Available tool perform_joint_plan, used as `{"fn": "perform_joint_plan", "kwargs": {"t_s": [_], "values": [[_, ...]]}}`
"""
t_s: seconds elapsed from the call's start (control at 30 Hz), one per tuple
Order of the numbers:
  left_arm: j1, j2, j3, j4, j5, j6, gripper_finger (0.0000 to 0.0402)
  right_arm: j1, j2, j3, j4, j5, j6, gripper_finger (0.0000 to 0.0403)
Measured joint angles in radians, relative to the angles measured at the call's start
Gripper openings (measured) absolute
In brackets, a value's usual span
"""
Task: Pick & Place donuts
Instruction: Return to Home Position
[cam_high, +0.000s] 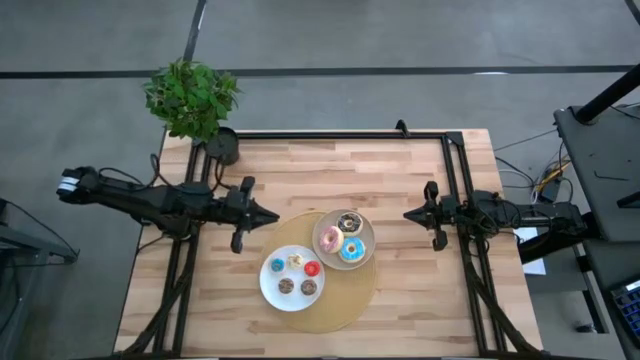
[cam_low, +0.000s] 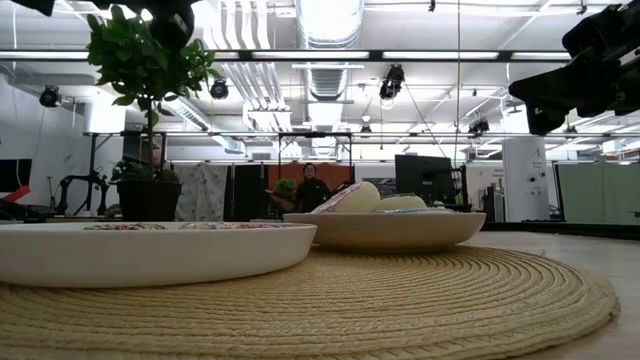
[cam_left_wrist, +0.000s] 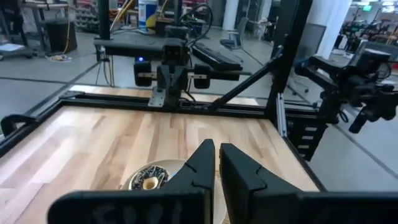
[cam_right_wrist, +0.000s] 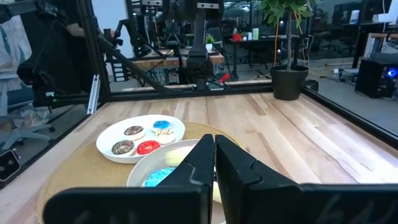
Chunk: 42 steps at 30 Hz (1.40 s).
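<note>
Seen from above, a pale wooden surface (cam_high: 400, 300) carries a round woven placemat (cam_high: 345, 305) near its 6 o'clock edge. Two plates sit on the mat, touching or nearly so. The gray plate (cam_high: 366, 232) lies toward the mat's 1 o'clock and holds three larger rings: a chocolate donut (cam_high: 349, 222) at the plate's 12 o'clock, a pink donut (cam_high: 330, 239) at 9 o'clock and a blue-sprinkled donut (cam_high: 351, 250) at 5 o'clock. The white plate (cam_high: 270, 290) lies toward the mat's 8 o'clock and holds five small rings: a mini blue donut (cam_high: 277, 265) at 10 o'clock, a mini cream donut (cam_high: 295, 261) at 12 o'clock, a mini red donut (cam_high: 312, 268) at 2 o'clock, a first mini brown donut (cam_high: 286, 286) at 7 o'clock and a second mini brown donut (cam_high: 308, 288) at 5 o'clock. The left pincer (cam_high: 272, 216) hangs above the bare wood at the mat's 10 o'clock, apart from both plates; its fingers are drawn together with only a sliver between them and hold nothing. The right pincer (cam_high: 408, 213) hangs at the mat's 2 o'clock, near the gray plate but clear of it, its fingers pressed together and empty. A potted plant (cam_high: 190, 98) stands at the surface's 11 o'clock corner. In the low view a person (cam_low: 312, 188) shows far off in the room beyond.
</note>
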Motion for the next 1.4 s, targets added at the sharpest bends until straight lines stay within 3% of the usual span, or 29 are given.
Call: {"fn": "perform_joint_plan", "kwargs": {"t_s": [0.3, 0.83, 1.4], "values": [[0.0, -0.06, -0.039, -0.005, -0.01, 0.082, 0.0, 0.0, 0.0, 0.0, 0.0, 0.0, 0.002, 0.0009], [0.039, -0.243, -0.291, 0.12, -0.026, 0.047, 0.0, 0.0, 0.0, 0.0, 0.0, 0.0, 0.001, 0.0009], [0.107, -0.464, -0.458, 0.102, -0.025, -0.008, 0.0, 0.0, 0.0, 0.0, 0.0, 0.0, -0.002, 0.0009]]}}
